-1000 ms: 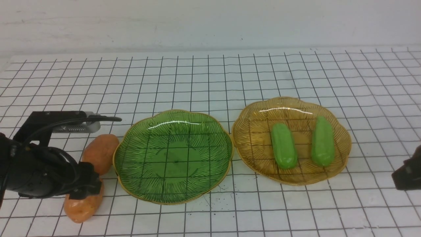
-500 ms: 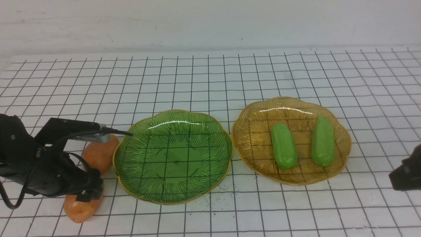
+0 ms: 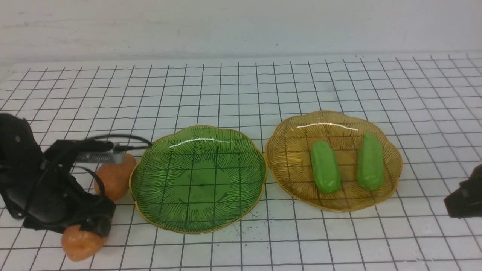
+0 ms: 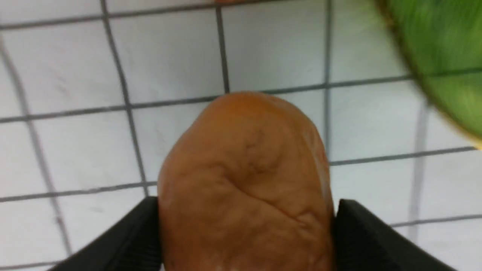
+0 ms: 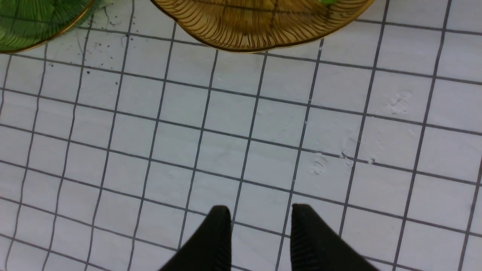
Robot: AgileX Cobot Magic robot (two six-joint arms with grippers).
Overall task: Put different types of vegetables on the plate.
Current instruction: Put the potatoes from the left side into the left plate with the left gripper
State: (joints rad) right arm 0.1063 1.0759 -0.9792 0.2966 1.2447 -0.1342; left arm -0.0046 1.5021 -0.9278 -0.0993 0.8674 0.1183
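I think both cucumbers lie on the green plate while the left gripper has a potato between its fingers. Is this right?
No: the front view shows both cucumbers on the yellow plate, while the left gripper has a potato between its fingers.

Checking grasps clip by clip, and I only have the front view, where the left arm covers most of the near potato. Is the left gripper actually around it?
Observer: Yes. The left wrist view shows the near potato between the fingers of the left gripper, which appear to touch both its sides.
Operator: And the right gripper? I see only a black corner.
Observer: The right wrist view shows the right gripper with its fingers slightly apart and nothing between them, over the table.
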